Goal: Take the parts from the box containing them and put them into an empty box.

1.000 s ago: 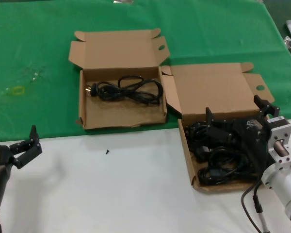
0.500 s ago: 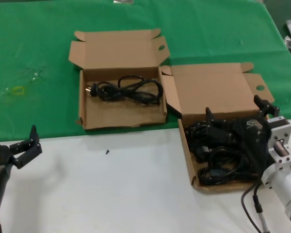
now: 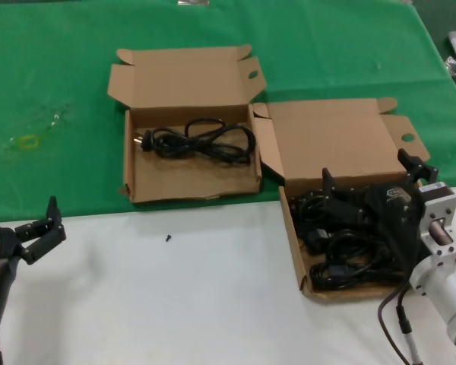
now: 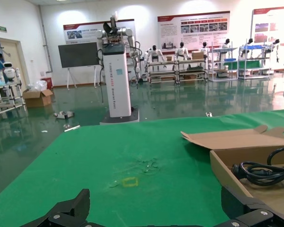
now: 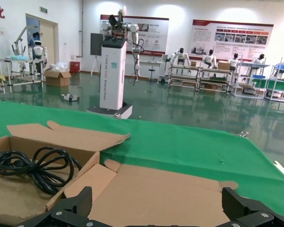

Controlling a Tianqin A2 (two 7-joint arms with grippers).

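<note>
A green cloth (image 3: 327, 46) covers the far part of the table (image 3: 175, 304), whose near part is bare white. On the white surface lies a tiny dark speck, perhaps a screw (image 3: 168, 238). Out on the green sits a small yellow ring (image 3: 27, 141) beside some clear crinkled scraps (image 3: 53, 116). Beyond the table, across a glossy floor, stands a tall white pedestal (image 4: 117, 80) with a dark screen (image 4: 79, 54) behind it, wall posters (image 5: 232, 33) and shelving racks (image 4: 194, 64).
</note>
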